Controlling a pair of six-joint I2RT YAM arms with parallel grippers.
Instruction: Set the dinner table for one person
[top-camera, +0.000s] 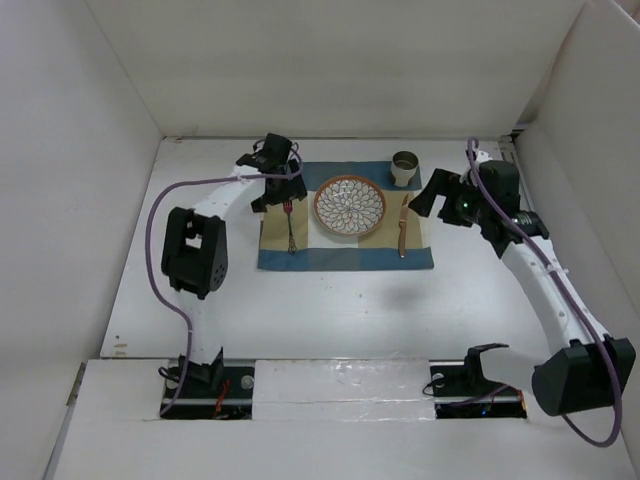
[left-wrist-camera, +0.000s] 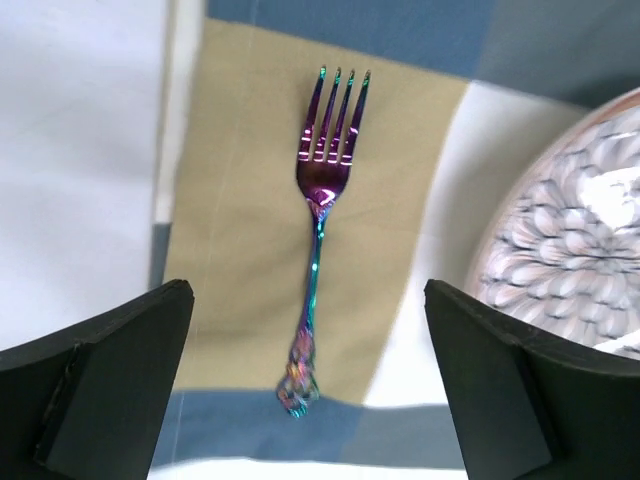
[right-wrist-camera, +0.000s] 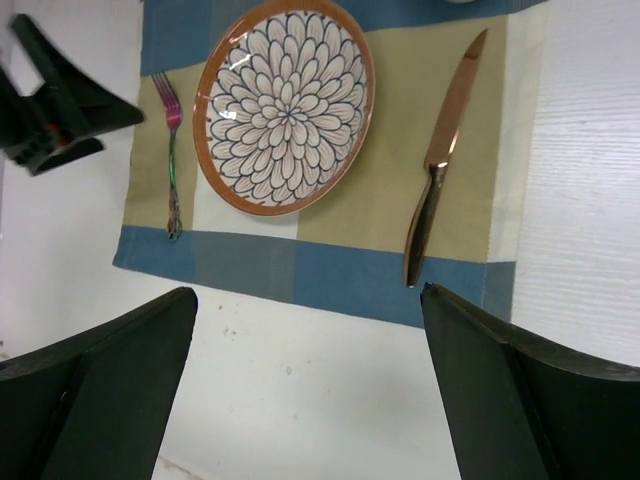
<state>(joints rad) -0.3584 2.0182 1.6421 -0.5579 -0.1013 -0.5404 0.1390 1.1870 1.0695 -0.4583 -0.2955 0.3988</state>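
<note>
A blue-and-tan checked mat (top-camera: 345, 255) lies on the white dinner table (top-camera: 330, 310). On the mat sit a patterned plate (top-camera: 349, 206) with an orange rim, an iridescent fork (top-camera: 290, 225) to its left and a copper knife (top-camera: 403, 224) to its right. A metal cup (top-camera: 404, 167) stands at the mat's far right corner. My left gripper (top-camera: 275, 190) hovers open above the fork (left-wrist-camera: 320, 230), holding nothing. My right gripper (top-camera: 432, 192) is open and empty, raised beside the knife (right-wrist-camera: 440, 160); the plate (right-wrist-camera: 285, 105) and fork (right-wrist-camera: 170, 150) show below it.
White panels wall the table on the left, far and right sides. Purple cables trail from both arms. The arm bases sit at the near edge (top-camera: 340, 385).
</note>
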